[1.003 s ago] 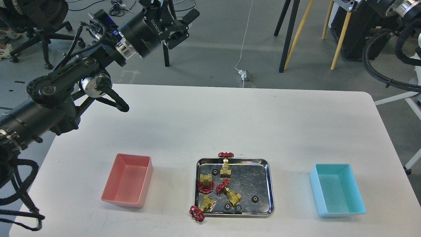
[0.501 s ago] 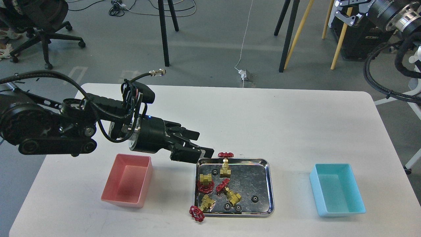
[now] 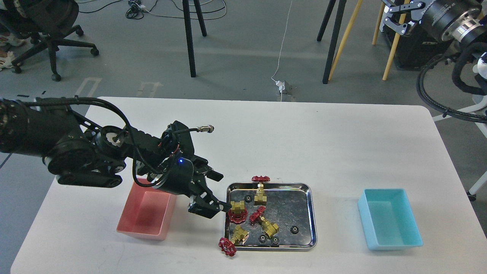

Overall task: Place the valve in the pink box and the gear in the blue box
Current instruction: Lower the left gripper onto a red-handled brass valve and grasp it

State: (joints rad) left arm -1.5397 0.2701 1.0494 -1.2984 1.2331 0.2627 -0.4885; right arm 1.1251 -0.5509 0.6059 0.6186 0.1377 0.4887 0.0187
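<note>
Four brass valves with red handwheels lie in a shiny steel tray (image 3: 312, 213): one at the back (image 3: 260, 195), one at the left (image 3: 238, 207), one in the middle (image 3: 269, 227). The fourth (image 3: 238, 235) has its wheel over the front left rim. Several black gears lie among them, such as one (image 3: 294, 229). The pink box (image 3: 141, 213) stands left of the tray and looks empty. The blue box (image 3: 390, 219) stands right and looks empty. My left gripper (image 3: 226, 191) is open, low at the tray's left edge, lower finger next to the left valve. My right gripper (image 3: 385, 12) is open, high at the top right.
My left arm (image 3: 76, 152) stretches across the table's left side and covers the pink box's far right corner. A cable with a metal plug (image 3: 205, 129) sticks up from its wrist. Tripod legs, chairs and cables stand on the floor beyond the table.
My left gripper has come down from high at the back left to the tray's left edge, by the left valve. My right gripper has barely moved at the top right.
</note>
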